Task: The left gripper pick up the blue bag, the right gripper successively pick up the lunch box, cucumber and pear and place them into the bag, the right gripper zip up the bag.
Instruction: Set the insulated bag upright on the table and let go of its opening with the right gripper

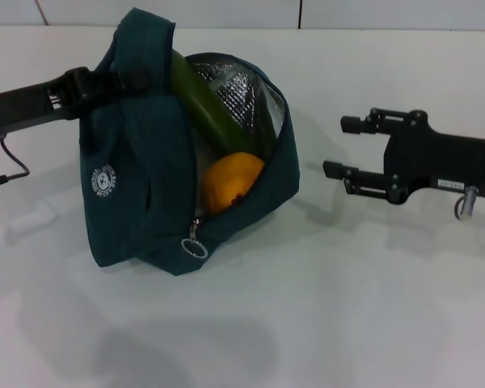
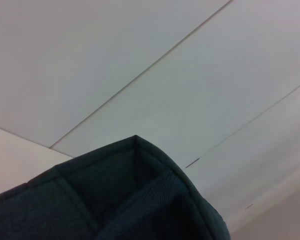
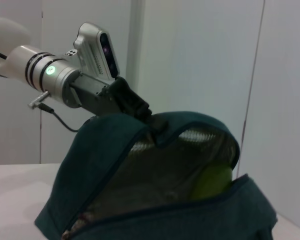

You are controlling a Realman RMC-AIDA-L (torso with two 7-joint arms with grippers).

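At the left of the head view, the left gripper reaches in level above the counter and is clamped on the upper edge of the blue bag, by one of its loop handles; its fingertips are buried in the fabric, so how they stand on the cloth is hard to make out. In the right wrist view the same gripper meets the bag's top rim, its silver cuff and thin cable behind it. The left wrist view shows only a corner of dark fabric against pale wall panels.

The bag rests on the counter with its mouth unzipped and turned toward the right side, silver foil lining exposed. The cucumber leans inside, its upper end poking past the rim near the handle, its lower end hidden behind the pear, which sits low in the opening just above the ring zipper pull. The lunch box cannot be made out — the bag's interior below the fruit is hidden.

The right gripper hovers well apart from the bag, to its right, fingers spread wide and empty, pointing toward the opening. Its arm is cut off by the frame edge.
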